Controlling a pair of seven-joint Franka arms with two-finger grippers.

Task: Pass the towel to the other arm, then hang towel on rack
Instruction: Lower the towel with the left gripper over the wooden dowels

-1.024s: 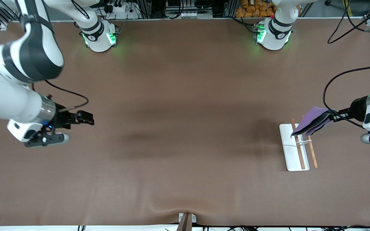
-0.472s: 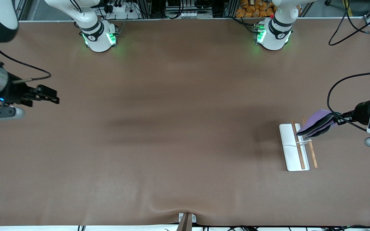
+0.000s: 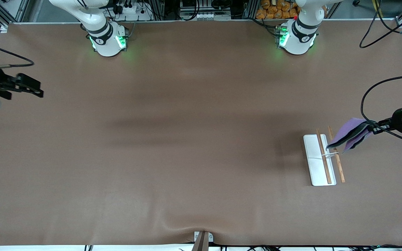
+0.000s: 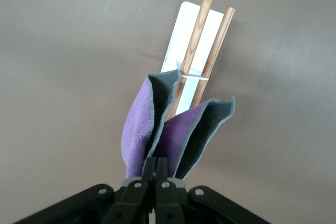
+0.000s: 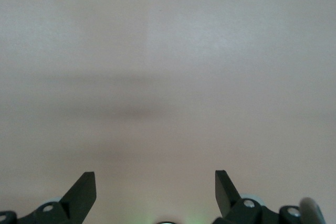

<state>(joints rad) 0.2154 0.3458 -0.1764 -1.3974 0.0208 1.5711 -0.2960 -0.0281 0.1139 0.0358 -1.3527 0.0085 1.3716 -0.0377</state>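
L gripper (image 4: pixel 156 169) jaws clamped on towel (image 4: pixel 157 129) | towel folds hang over rack (image 4: pixel 181 35) rods, above table (image 4: pixel 63 77)

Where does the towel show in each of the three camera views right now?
Front view: the towel hangs from the left gripper, over the rack at the left arm's end of the table.
Left wrist view: the towel is pinched in the shut jaws, with the rack below it.
Right wrist view: not in it.
Shared landmark: the rack's two wooden rods.
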